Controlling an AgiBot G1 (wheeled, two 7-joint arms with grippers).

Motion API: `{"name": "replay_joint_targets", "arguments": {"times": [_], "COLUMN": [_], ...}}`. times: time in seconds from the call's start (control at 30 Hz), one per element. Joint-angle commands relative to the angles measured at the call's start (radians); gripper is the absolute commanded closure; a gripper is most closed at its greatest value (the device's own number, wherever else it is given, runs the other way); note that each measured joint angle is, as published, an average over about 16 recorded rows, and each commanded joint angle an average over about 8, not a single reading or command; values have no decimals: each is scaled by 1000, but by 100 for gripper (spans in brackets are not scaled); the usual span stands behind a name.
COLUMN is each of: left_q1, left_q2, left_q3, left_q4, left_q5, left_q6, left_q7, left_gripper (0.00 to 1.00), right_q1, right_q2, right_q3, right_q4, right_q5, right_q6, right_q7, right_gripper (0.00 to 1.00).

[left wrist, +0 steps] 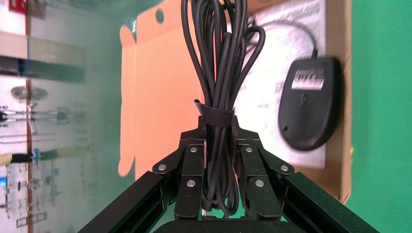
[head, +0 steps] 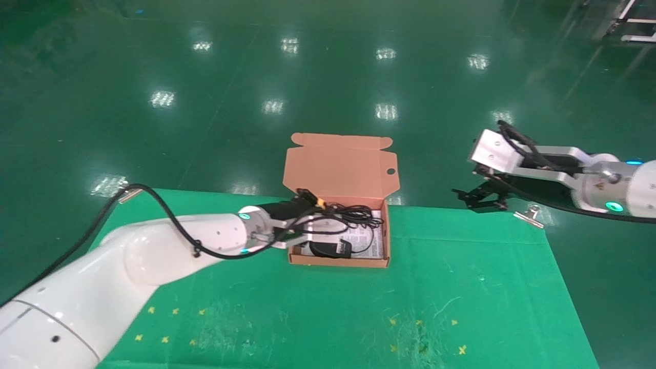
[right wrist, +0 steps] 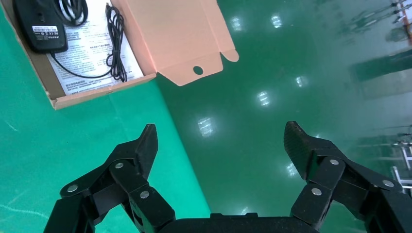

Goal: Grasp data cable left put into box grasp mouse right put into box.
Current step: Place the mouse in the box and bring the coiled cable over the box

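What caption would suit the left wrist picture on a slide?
Left gripper shut on the strapped data cable, over the open box where the mouse lies label-up.

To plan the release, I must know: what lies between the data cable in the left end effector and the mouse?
In the left wrist view, only the box's white printed sheet separates the data cable from the mouse.

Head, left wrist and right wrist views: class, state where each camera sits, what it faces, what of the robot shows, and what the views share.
Head: high, facing down at the box; both arms show.
Left wrist: on the left arm, facing the data cable clamped in the left gripper, with the mouse beyond.
Right wrist: on the right arm off the table's edge; open right gripper in front.
Shared: all three see the box and mouse.
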Motion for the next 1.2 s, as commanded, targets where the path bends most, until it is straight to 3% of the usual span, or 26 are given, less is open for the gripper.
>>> {"name": "replay_joint_targets", "arguments": {"times": [0.03, 0.17, 0.43, 1.2], "left_q1": [4, -4, -24, -32], "left_q2": [6, 9, 11, -12], "left_q3": [26, 102, 190, 170], "left_q4": [12, 24, 54, 32], "left_q5": [-51, -135, -212, -210], "left_q6": [-23, -63, -99, -101], "left_q7": [33, 56, 69, 58], "left_gripper": [100, 99, 1, 0], "right_q1": [9, 19, 23, 27], "right_q2": [34, 74, 104, 96], "right_q3": [-10, -15, -17, -12], "right_q4": [60, 140, 212, 194], "right_q5": [-40, -126, -219, -205], "right_q6": [-3, 2, 7, 15], "right_q7": [62, 170, 266, 253], "right_gripper": [0, 0, 0, 0]}}
